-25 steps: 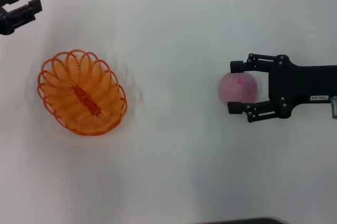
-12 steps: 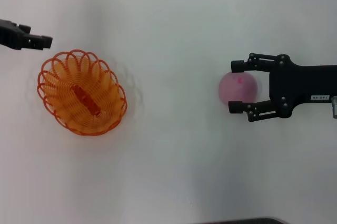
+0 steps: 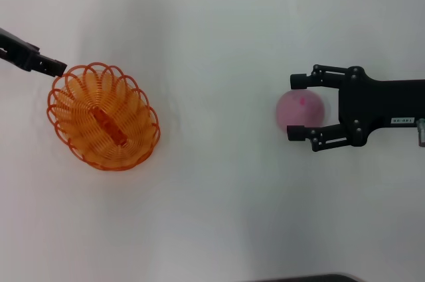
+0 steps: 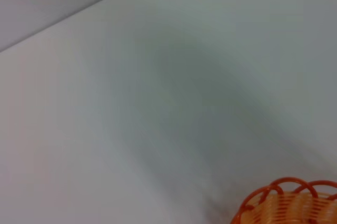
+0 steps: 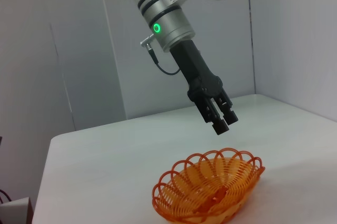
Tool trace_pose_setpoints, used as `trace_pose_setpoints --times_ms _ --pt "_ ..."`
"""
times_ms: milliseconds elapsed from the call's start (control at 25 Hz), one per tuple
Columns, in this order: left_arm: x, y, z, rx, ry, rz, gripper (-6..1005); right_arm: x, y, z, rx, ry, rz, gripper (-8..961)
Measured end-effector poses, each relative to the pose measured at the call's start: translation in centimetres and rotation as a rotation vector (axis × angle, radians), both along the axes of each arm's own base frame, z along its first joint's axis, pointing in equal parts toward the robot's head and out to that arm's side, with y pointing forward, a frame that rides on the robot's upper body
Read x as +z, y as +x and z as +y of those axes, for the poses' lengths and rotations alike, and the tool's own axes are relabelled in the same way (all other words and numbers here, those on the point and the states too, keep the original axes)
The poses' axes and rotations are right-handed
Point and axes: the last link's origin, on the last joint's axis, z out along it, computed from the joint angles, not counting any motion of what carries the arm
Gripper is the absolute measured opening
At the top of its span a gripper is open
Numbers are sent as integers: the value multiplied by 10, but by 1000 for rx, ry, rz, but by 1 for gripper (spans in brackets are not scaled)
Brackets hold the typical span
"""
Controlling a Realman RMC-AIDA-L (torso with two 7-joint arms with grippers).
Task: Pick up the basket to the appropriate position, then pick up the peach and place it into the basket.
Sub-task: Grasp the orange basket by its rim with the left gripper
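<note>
The orange wire basket [image 3: 103, 117] sits on the white table at the left, empty; it also shows in the right wrist view [image 5: 210, 190] and its rim in the left wrist view [image 4: 287, 203]. My left gripper [image 3: 56, 68] hovers just above the basket's far left rim, its fingers [image 5: 218, 125] part open and holding nothing. At the right, the pale pink peach [image 3: 302, 111] rests on the table. My right gripper [image 3: 297, 107] is open above it.
The white table [image 3: 212, 215] carries only the basket and the peach, with a wide bare stretch between them. Grey wall panels [image 5: 79, 66] stand behind the table's far side.
My left gripper has turned and come from the far left corner down to the basket's rim, its fingers as far apart as before. The right gripper and the peach have stayed in place.
</note>
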Motion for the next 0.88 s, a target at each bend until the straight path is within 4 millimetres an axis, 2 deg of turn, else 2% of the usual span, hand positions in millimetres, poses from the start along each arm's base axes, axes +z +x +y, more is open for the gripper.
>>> trace_pose_setpoints --times_ms 360,640,880 --pt "-4 0 3 3 4 17 657 -1 -2 2 7 -1 -2 942" --pt "-29 -13 7 2 -29 14 657 -1 -3 3 9 0 -3 941" --pt "-44 -22 9 6 -43 17 656 -4 -4 4 6 1 -7 941"
